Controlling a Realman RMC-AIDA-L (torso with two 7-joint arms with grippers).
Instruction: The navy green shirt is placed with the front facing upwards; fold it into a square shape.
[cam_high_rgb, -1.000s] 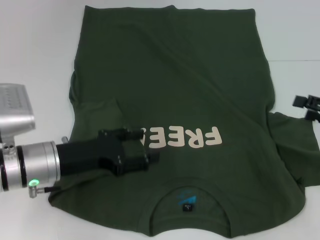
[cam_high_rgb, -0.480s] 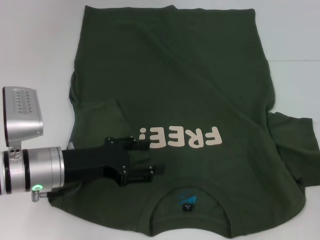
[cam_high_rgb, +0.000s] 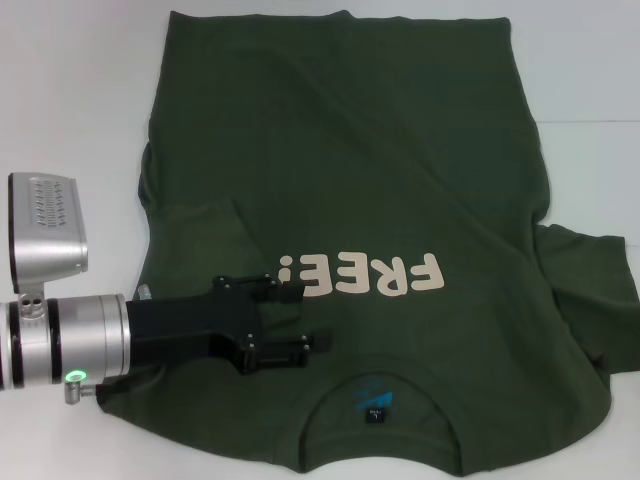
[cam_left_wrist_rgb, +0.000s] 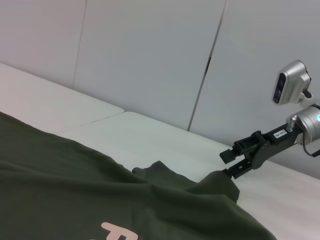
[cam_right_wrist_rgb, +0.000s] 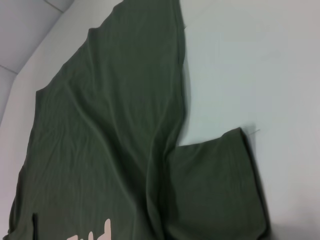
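Shirt (cam_high_rgb: 350, 180) flat on white table (cam_high_rgb: 70, 90), collar near; left sleeve already folded inward. Left gripper (cam_high_rgb: 300, 315) hovers released over left chest. Right gripper (cam_left_wrist_rgb: 235, 162) beside right sleeve, state unclear. Risk: pinching both layers, dragging fold askew

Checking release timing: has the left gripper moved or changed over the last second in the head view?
Barely. The left gripper has stayed open and almost still beside the FREE! lettering on the navy green shirt.

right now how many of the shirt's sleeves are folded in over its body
1. The sleeve on the robot's left lies folded over the shirt, just beyond the left hand. The right sleeve is still spread on the table.
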